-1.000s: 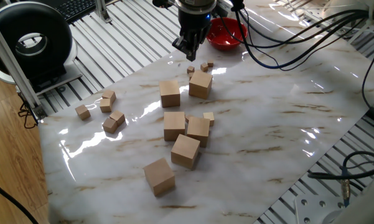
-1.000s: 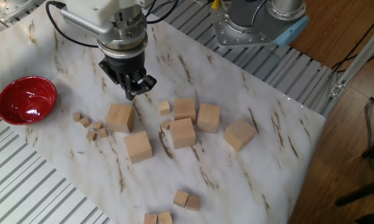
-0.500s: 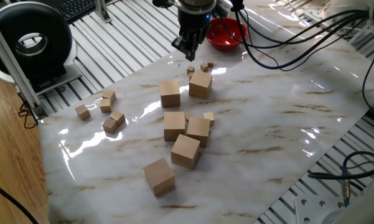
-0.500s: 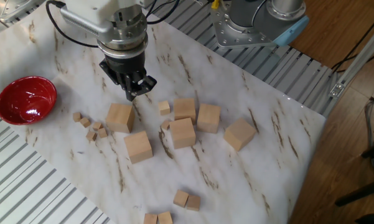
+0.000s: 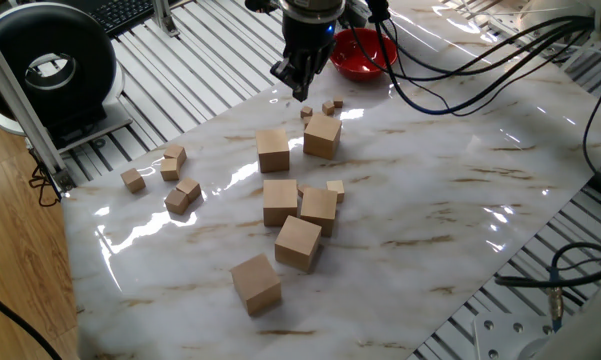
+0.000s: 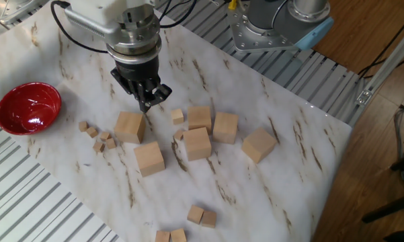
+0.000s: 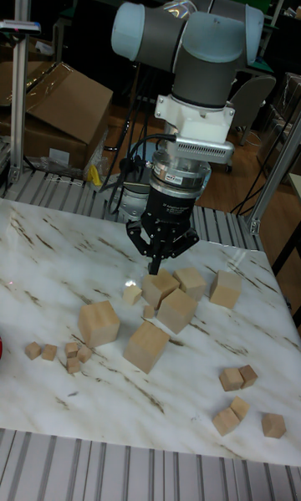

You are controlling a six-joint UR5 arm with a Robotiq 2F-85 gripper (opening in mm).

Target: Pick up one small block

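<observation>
Gripper: the gripper (image 6: 148,102) hangs above the marble counter (image 6: 309,154), empty, jaws drawn together to a narrow tip; seen also at (image 5: 298,82) and (image 7: 155,265).
Nearest cube: the large block (image 6: 130,127) sits on the counter just below and beside the tip, not touching it; same cube at (image 5: 322,135) and (image 7: 99,323).
Other large cubes: five more on the counter; three bunched in the middle (image 6: 197,143), one in front (image 6: 149,158), one off alone (image 6: 259,144).
Tiny cubes: a scatter by the large block (image 6: 101,139), one single (image 6: 178,115), a second group near the counter's edge (image 6: 202,216).
Bowl: red bowl (image 6: 27,107) at the counter's edge, well apart from the cubes.
Hidden: in the tall fixed view the gripper covers part of the middle cluster; the bowl shows only as a sliver at the left border.
Cut off: the arm's upper part runs out of both fixed views; two tiny cubes are clipped at the bottom edge (image 6: 170,236).
Unclear: how high the tip hangs above the counter.
</observation>
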